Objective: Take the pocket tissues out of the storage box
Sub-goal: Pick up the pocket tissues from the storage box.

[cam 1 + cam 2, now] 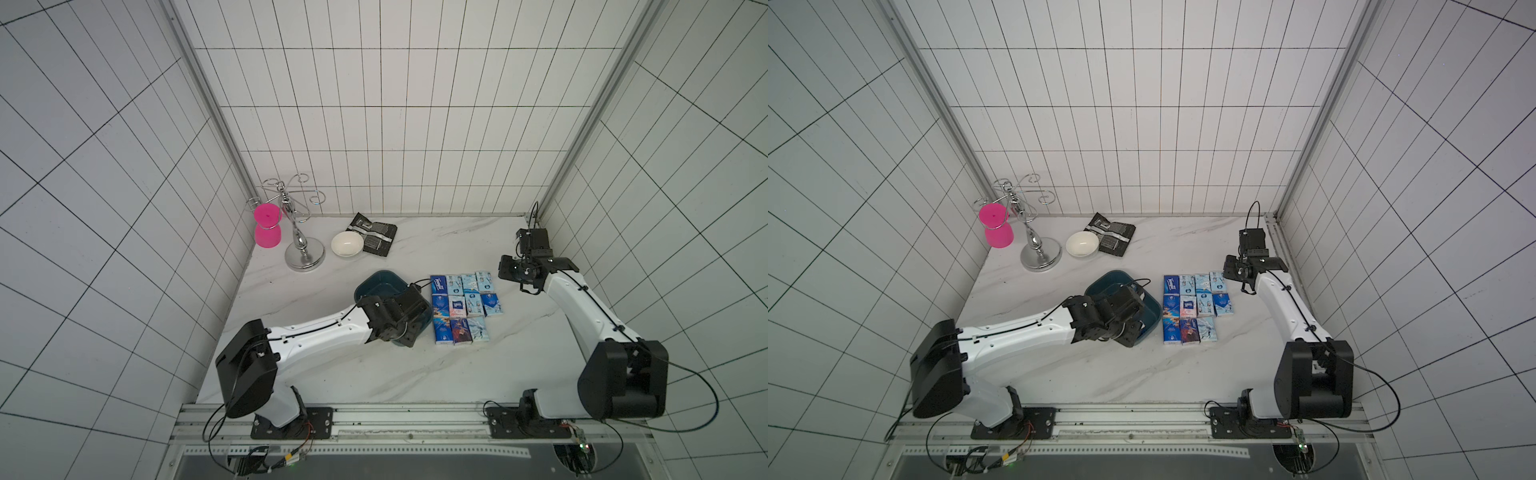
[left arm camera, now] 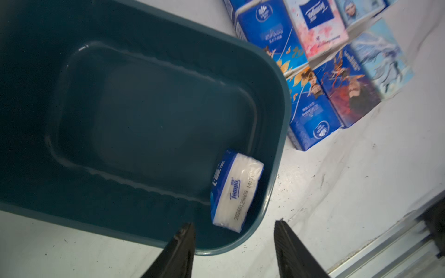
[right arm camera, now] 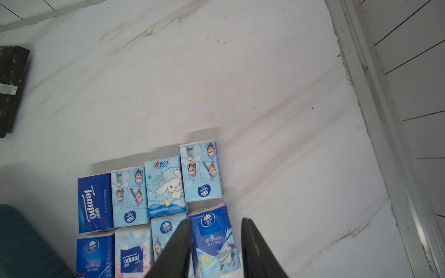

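The dark teal storage box sits mid-table, partly under my left wrist in both top views. In the left wrist view a single blue-and-white packet of pocket tissues lies on edge in a corner of the box. My left gripper hangs open just over that corner's rim, holding nothing. Several more packets lie in neat rows on the table right of the box. My right gripper is open above the rows' right edge; a dark blue packet shows on the table between its fingers.
At the back left stand a chrome hook stand, two pink cups, a white bowl and a black-and-silver pouch. A metal rail runs along the front edge. The tiled right wall and its frame are close to my right arm.
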Tool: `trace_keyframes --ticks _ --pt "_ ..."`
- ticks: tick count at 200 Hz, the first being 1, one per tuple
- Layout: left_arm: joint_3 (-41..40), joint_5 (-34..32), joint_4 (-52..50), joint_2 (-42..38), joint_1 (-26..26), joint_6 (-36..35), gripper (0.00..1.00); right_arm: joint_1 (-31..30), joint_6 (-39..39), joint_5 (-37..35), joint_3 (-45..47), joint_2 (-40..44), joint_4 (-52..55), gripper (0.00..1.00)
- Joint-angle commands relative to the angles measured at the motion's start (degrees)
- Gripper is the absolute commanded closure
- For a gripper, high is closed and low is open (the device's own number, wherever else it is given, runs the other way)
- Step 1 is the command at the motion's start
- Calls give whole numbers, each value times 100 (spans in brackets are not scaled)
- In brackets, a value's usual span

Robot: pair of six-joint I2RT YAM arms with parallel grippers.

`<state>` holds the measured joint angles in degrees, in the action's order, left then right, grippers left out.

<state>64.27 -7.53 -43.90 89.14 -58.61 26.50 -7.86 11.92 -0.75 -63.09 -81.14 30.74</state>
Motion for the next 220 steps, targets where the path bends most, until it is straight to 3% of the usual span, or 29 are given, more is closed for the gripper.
trace_keyframes --ticks 1,80,158,220 --pt "165 -319 24 181 -41 -136 44 25 -94 30 203 81 37 62" --pt "266 -594 296 650 -2 -181 45 47 -138 167 253 90 46 61" --pt "365 -232 433 591 113 -228 78 -25 -95 470 347 228 154 61" --pt "834 -1012 136 -84 153 20 82 -72 -21 398 394 467 201 61"
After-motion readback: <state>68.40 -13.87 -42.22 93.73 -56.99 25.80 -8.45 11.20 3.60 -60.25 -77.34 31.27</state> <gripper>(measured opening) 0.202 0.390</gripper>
